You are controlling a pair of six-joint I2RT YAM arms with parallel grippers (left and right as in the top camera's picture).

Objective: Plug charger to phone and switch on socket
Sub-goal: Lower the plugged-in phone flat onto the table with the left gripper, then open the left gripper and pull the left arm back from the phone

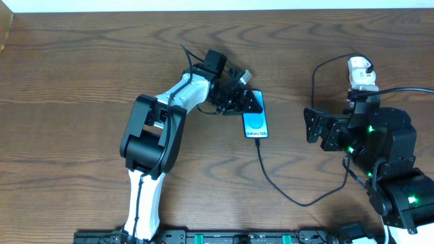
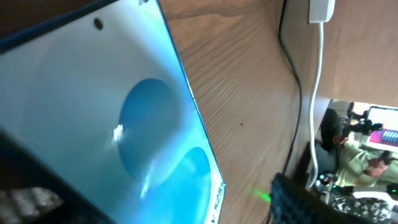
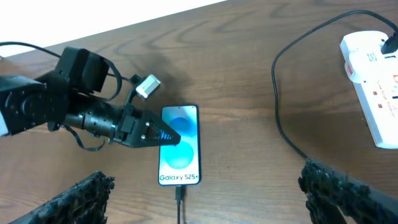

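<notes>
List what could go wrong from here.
1. The left gripper sits over the phone's top end. Pulling away carelessly could drag the phone and loosen the cable plugged into its bottom.
2. The cable curves close past the open right gripper on its way to the socket. Reaching for the switch could snag it and tug the phone.

Phone (image 1: pixel 255 125): flat on the worktop (image 1: pixel 81 68), blue screen up
Left gripper (image 1: pixel 245 100): over the phone's far end — contact unclear
Charger (image 1: pixel 260 154): black cable leaves the phone's near end — loops toward the right arm
Socket (image 1: pixel 361 73): white, beyond that arm
</notes>
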